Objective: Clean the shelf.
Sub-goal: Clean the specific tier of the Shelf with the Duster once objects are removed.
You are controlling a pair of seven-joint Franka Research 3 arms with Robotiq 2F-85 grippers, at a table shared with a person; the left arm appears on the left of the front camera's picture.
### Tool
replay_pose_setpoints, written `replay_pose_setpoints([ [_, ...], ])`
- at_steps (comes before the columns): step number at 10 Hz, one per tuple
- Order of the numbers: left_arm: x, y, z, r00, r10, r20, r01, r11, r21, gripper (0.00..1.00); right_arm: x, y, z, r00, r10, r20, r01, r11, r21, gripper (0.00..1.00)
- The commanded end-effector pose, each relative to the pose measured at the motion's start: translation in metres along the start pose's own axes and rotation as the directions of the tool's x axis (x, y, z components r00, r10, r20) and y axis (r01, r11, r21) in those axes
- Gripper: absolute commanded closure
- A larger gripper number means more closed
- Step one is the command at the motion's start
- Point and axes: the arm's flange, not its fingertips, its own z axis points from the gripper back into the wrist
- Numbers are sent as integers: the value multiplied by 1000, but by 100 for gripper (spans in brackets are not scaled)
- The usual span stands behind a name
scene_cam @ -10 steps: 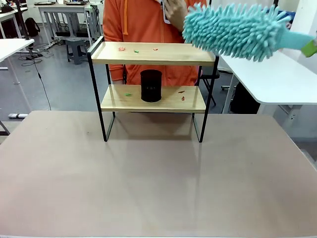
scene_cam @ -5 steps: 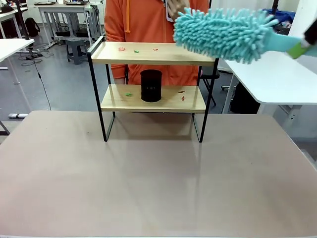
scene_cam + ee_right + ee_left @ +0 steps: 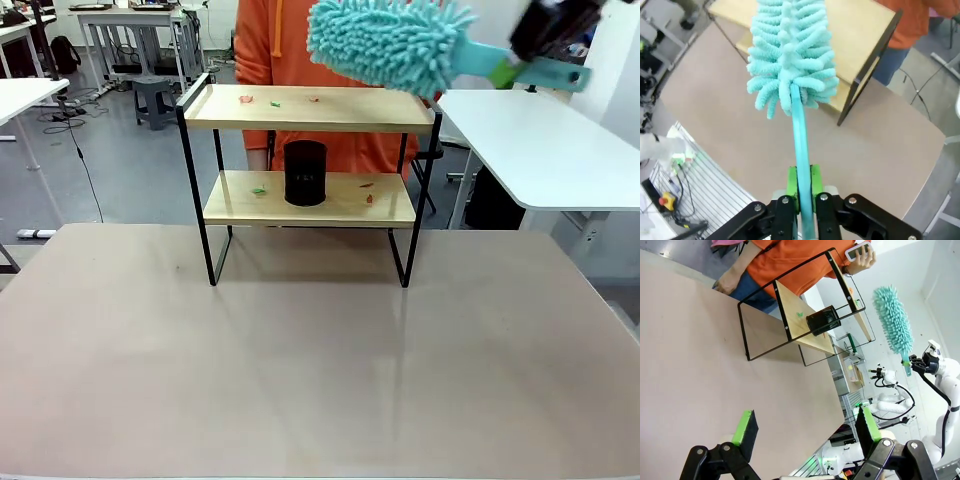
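The shelf (image 3: 300, 110) stands at the far side of the table; small red and green scraps (image 3: 245, 98) lie on its top board and more on the lower board. A black cup (image 3: 305, 172) sits on the lower board. A fluffy teal duster (image 3: 390, 42) hovers just above the right end of the top board, and my right gripper (image 3: 515, 70) is shut on its handle. In the right wrist view the pads (image 3: 792, 182) clamp the handle, and the duster head (image 3: 790, 55) points at the shelf (image 3: 860, 30). My left gripper (image 3: 805, 425) is open and holds nothing, well back from the shelf (image 3: 805, 315).
A person in an orange top (image 3: 290, 40) stands close behind the shelf with a phone (image 3: 860, 250) in one hand. A white table (image 3: 540, 150) stands at the right. The tan tabletop (image 3: 300, 370) stretches out in front of the shelf.
The duster has swung left and slightly up, from beside the shelf's right end to above the top board. My right gripper has come into the front view.
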Motion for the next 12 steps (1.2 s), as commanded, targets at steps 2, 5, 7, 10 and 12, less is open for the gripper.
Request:
replay_pose_setpoints([
  [2, 0, -2, -2, 1000, -20, 11, 20, 1000, -14, 0, 45, 14, -30, 992, -123, 29, 125, 988, -88, 100],
  [5, 0, -2, -2, 1000, -20, 11, 20, 1000, -14, 0, 61, 10, -74, 972, -233, 15, 233, 961, -149, 100],
  [7, 0, -2, -2, 1000, -20, 11, 20, 1000, -14, 0, 55, 4, -85, 964, -267, 10, 265, 953, -145, 100],
  [10, 0, -2, -2, 1000, -20, 11, 20, 1000, -14, 0, 51, 2, -96, 963, -268, -30, 261, 955, -137, 100],
  [12, 0, -2, -2, 1000, -20, 11, 20, 1000, -14, 0, 55, 8, -104, 970, -234, -64, 230, 971, -64, 100],
])
